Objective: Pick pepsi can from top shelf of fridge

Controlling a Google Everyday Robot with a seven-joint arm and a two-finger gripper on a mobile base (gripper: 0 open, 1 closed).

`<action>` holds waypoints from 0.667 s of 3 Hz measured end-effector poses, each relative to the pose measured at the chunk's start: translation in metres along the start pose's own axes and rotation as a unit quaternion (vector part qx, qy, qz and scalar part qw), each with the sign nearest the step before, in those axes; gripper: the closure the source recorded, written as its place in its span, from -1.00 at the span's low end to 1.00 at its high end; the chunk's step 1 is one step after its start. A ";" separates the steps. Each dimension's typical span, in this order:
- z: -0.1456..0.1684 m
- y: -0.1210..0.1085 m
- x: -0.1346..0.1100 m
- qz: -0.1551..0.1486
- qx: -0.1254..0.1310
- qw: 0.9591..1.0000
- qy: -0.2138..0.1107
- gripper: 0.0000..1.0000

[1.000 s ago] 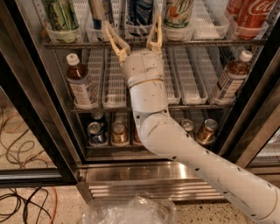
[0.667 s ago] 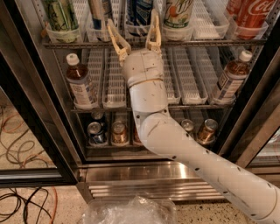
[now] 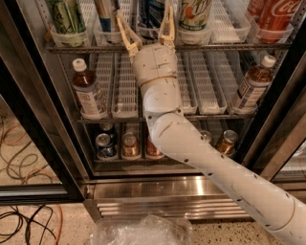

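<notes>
The pepsi can (image 3: 151, 13), dark blue with white markings, stands in a white lane tray on the top shelf (image 3: 229, 46) of the fridge (image 3: 33, 124); its top is cut off by the frame edge. My gripper (image 3: 143, 16) is open at the shelf's front. Its two tan fingers (image 3: 125, 29) point up on either side of the can, not closed on it. A slimmer silver-and-blue can (image 3: 106, 12) stands just left of the left finger. A red Coca-Cola can (image 3: 278, 14) is at the far right.
A green can (image 3: 67, 15) and a white-green can (image 3: 195, 12) share the top shelf. Brown bottles (image 3: 89, 92) (image 3: 253, 86) stand on the middle rack. Several cans (image 3: 106, 144) sit on the bottom rack. Cables (image 3: 21, 217) and a plastic bag (image 3: 138, 232) lie on the floor.
My gripper has risen slightly, so its open fingers reach further up around the pepsi can. The silver-and-blue can has turned in place; nothing else has moved.
</notes>
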State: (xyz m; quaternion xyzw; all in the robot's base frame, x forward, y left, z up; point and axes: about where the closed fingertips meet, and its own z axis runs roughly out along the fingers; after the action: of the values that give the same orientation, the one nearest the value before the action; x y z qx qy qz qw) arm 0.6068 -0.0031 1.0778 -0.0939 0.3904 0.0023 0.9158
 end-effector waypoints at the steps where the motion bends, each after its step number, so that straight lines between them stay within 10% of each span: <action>1: 0.002 -0.004 0.004 -0.006 0.014 1.000 0.003 -0.36; 2: -0.004 -0.011 0.008 -0.011 0.047 0.999 0.016 -0.36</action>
State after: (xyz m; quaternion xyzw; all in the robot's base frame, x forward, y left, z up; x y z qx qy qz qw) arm 0.6100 -0.0149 1.0716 -0.0555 0.4038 -0.0275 0.9127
